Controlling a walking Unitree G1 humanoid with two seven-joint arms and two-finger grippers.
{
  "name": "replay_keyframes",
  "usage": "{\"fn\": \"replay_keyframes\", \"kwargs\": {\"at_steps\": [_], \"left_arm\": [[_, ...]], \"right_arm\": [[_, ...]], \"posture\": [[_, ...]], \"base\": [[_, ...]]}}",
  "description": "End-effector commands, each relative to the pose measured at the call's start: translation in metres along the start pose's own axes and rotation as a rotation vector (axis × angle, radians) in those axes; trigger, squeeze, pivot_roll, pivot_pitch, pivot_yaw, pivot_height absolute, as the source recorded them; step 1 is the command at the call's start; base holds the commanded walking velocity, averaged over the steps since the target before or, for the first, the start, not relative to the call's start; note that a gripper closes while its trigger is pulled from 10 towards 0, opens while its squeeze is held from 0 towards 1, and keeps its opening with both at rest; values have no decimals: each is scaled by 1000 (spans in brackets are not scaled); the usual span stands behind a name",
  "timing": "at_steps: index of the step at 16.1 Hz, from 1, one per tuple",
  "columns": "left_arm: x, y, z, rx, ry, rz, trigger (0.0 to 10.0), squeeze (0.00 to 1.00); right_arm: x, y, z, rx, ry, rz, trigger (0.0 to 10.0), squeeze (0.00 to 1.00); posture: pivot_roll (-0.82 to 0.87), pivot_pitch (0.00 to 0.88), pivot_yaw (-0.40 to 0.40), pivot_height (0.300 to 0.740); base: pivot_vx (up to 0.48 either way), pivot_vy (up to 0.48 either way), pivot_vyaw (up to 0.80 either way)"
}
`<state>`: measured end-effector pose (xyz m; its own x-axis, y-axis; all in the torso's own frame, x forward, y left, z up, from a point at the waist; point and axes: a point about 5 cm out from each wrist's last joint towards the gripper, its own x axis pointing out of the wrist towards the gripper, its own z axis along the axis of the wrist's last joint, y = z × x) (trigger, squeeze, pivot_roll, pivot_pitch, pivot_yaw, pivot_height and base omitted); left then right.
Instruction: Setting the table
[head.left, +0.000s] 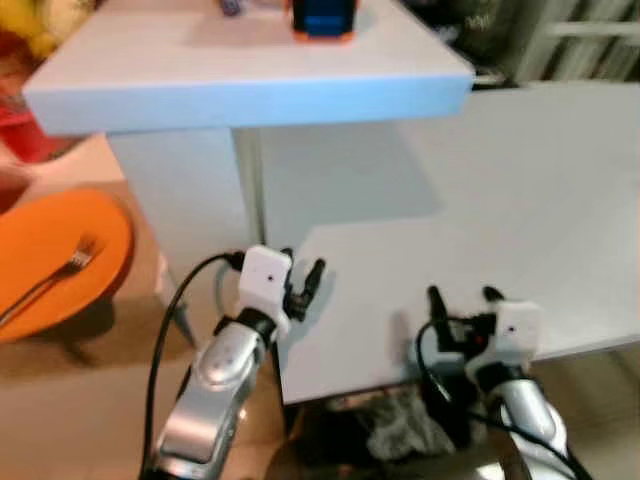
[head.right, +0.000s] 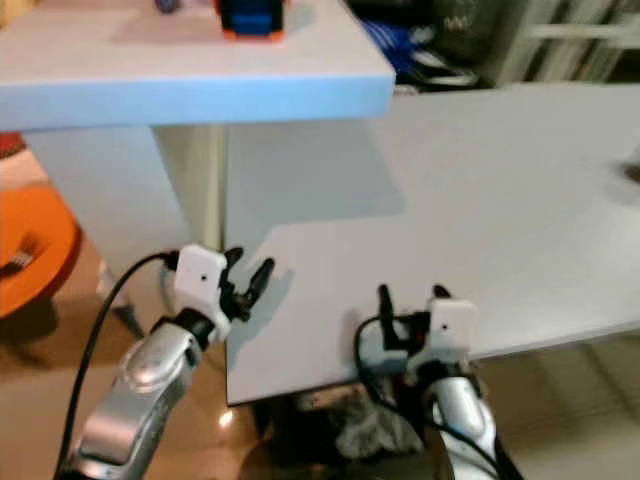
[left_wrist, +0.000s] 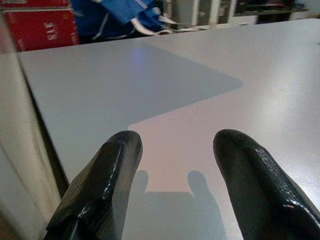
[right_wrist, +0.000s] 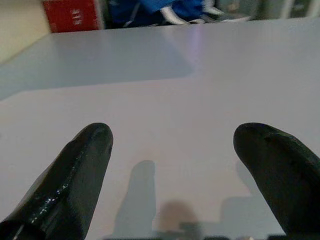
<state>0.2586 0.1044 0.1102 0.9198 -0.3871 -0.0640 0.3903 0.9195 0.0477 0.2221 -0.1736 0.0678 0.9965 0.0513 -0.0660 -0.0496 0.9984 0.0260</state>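
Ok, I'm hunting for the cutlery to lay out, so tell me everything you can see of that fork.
The fork looks like silvery metal, slim, with its tines pointing up and to the right in the left eye view and its handle running down toward the picture's left edge. It lies flat on the orange round surface, low on the robot's left, apart from the white table and both grippers. Finer detail is blurred.

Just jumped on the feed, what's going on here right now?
Nothing is being handled at this moment. The left tool and right tool are both open and empty, poised over the near edge of the white table. An orange plate with a fork on it sits off to the robot's left, beside the table.
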Motion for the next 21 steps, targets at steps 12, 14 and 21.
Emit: {"fn": "replay_keyframes", "kwargs": {"at_steps": [12, 14, 21], "left_arm": [[-3, 39, 7, 21, -6, 143, 10000, 0], [-1, 39, 8, 15, -16, 146, 10000, 0], [3, 36, 11, 19, -20, 142, 10000, 0]], "right_arm": [[4, -3, 2, -15, -4, -13, 10000, 0], [3, -3, 1, -14, -2, -12, 10000, 0], [2, -4, 0, -14, 3, -18, 10000, 0]], "posture": [[-85, 0, 29, 727], [-86, 0, 30, 727], [-97, 0, 36, 727]], "base": [[-58, 0, 0], [-148, 0, 0], [0, 0, 0]]}}
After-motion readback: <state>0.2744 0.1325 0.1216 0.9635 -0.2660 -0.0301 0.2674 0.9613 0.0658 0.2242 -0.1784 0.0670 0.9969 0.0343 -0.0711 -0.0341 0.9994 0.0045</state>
